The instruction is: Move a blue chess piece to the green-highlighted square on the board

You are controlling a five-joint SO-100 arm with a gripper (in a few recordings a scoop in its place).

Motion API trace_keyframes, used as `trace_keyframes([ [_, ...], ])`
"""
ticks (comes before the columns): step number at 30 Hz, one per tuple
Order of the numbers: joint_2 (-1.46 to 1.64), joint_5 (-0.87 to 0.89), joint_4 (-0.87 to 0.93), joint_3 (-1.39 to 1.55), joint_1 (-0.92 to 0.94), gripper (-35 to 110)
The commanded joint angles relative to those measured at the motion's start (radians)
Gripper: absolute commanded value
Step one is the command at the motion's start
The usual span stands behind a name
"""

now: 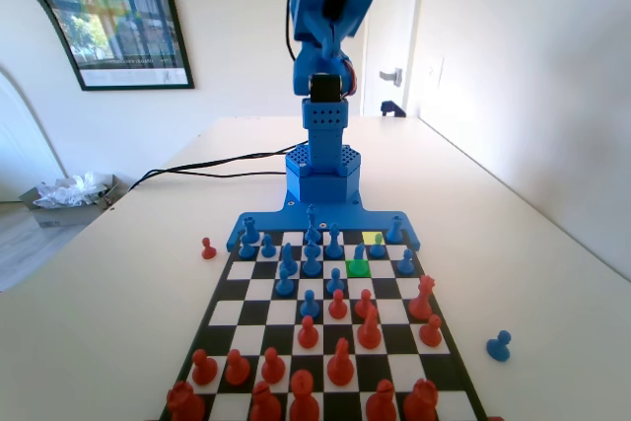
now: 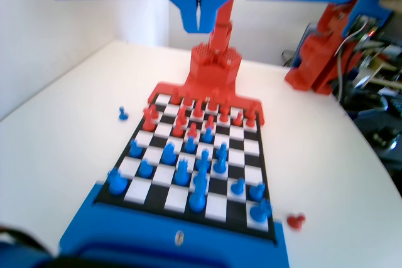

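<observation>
the blue arm (image 1: 328,7) stood raised high at the board's (image 1: 222,317) twelve o'clock end in the fixed view. in the wrist view the gripper (image 2: 198,20) hung pressed together, empty. the green-highlighted square (image 1: 358,268) held a blue chess piece, another blue chess piece (image 1: 377,245) just beyond at one o'clock.

Pale cream table (image 1: 513,244), the board (image 1: 229,304) flat at its middle, blue arm base (image 1: 322,173) at the board's far end in the fixed view, lone red pawn (image 1: 208,248) left of the board, lone blue pawn (image 1: 499,345) right of it, black cables (image 1: 212,165) trailing off the left edge.
</observation>
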Motion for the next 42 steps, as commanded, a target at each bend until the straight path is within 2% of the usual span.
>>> trace_keyframes([
  [1,0.052,-0.008,-0.018,0.003,-0.015,1],
  [42,0.129,-0.005,-0.035,0.006,0.035,3],
])
